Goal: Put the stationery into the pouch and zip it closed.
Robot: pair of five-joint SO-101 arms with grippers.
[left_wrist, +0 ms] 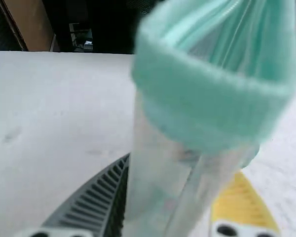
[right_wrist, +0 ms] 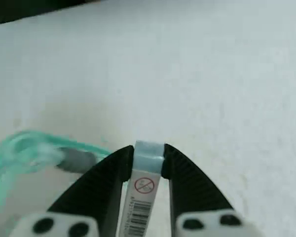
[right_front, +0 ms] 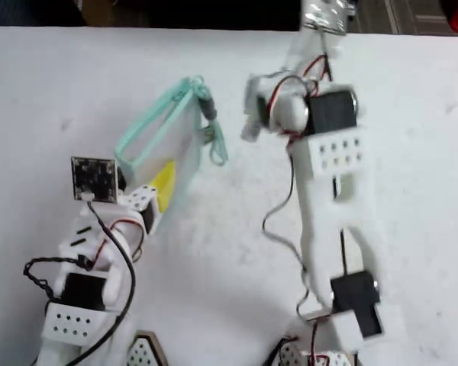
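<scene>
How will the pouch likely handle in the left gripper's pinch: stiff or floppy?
Probably floppy: the pouch is thin clear film with soft teal edging, and it stands tilted from the left gripper. Likely light, since one pinch at its edge props it up. The smooth film may slip between the fingers.

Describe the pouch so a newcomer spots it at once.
On the white table, look at the left gripper. It clamps a clear plastic pouch edged in mint-green. Unlike the slim white labelled item in the right gripper, it is see-through.
</scene>
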